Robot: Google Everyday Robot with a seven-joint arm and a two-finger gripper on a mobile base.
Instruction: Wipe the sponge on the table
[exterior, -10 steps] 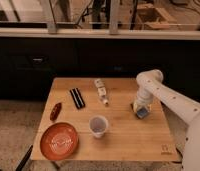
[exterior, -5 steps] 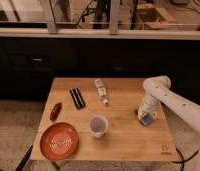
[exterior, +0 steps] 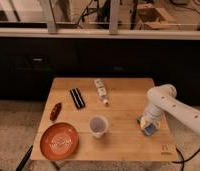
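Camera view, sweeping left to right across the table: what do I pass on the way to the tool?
Red-brown item → black bar → cup → tool at the sponge, near the table's right edge. Plate and bottle overlap others, so they are left out.

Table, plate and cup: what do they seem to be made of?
Table: looks like light wood, tan and matte. Plate: orange-red, perhaps glazed ceramic or plastic. Cup: pale, slightly translucent, likely plastic. The hand is down at the table's right side.
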